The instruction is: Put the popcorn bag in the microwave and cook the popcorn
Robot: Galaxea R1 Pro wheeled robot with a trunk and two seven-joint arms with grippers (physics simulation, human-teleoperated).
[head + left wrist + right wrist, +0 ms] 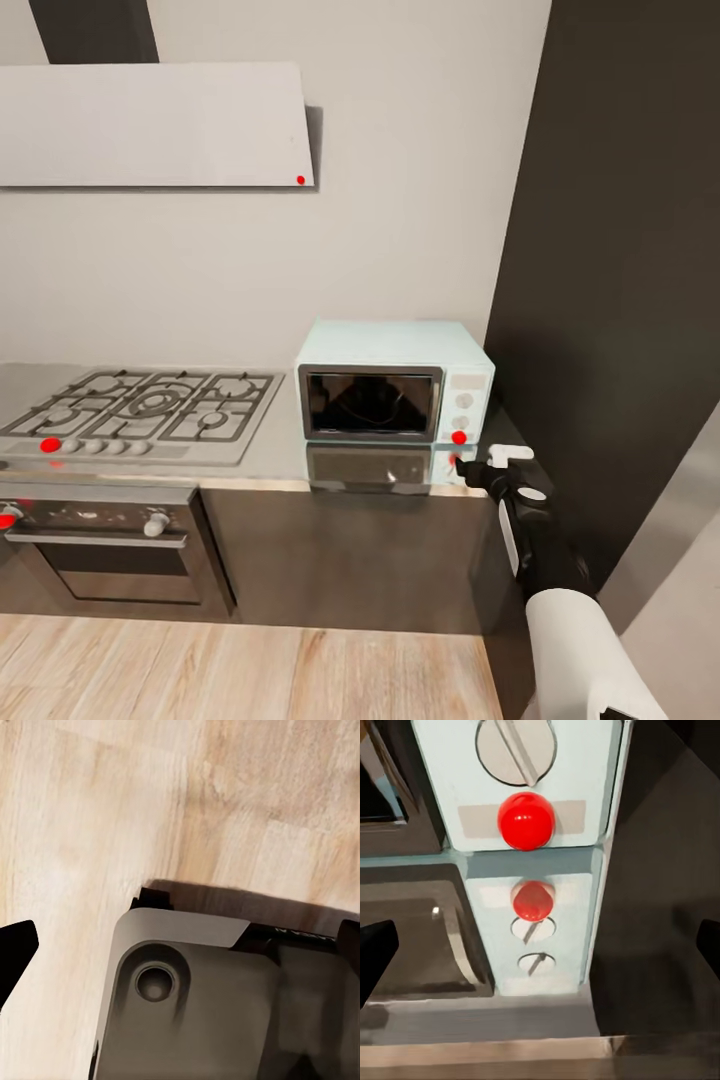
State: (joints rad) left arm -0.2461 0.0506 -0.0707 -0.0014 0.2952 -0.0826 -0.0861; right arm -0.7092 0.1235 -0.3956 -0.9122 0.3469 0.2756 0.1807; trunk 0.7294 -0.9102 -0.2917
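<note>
The pale mint-blue microwave (395,380) sat on the reflective grey countertop (270,445), its dark glass door closed and a red marker at the foot of its side panel. The gas hob (140,408) lay to its left above the steel oven (100,545). The right gripper (468,469) reached just below the panel's red marker; its jaws were too small to read, perhaps slightly parted.

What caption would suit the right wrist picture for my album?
Gripper open before the microwave's red button, mirrored in the shiny countertop.
</note>
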